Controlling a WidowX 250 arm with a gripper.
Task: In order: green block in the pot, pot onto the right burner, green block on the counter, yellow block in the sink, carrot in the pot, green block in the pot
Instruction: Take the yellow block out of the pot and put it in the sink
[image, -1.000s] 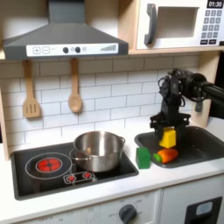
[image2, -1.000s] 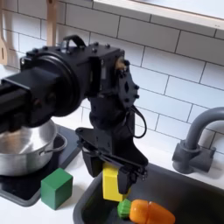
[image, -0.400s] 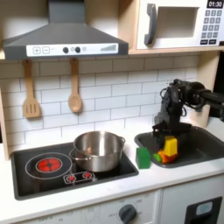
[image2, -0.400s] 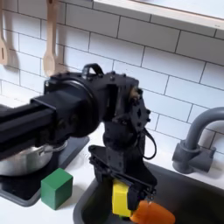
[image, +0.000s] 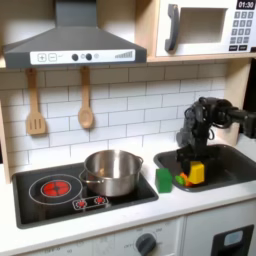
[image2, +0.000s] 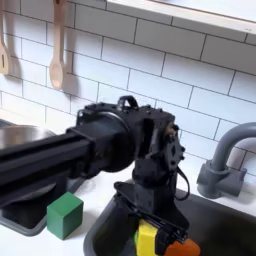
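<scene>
My gripper (image: 194, 166) is low over the sink (image: 228, 166), shut on the yellow block (image: 197, 173), which sits down inside the basin. In the second exterior view the gripper (image2: 149, 226) holds the yellow block (image2: 147, 239) from above, close beside the orange carrot (image2: 183, 247) in the sink (image2: 222, 228). The carrot (image: 183, 181) lies at the basin's near left corner. The green block (image: 164, 180) stands on the pale counter (image: 190, 200) between stove and sink, and it shows as the green block (image2: 65, 215) in the second exterior view. The steel pot (image: 112, 172) rests on the stovetop's right burner.
A black stovetop (image: 45, 190) with a red-ringed burner lies at the first exterior view's left. Two wooden utensils (image: 85, 100) hang on the tiled wall. The dark curved faucet (image2: 226, 160) rises behind the sink. A range hood (image: 75, 45) and a microwave (image: 205, 28) hang above.
The gripper has come down from above the sink's rim into the basin, carrying the yellow block with it to beside the carrot. Pot and green block have not moved.
</scene>
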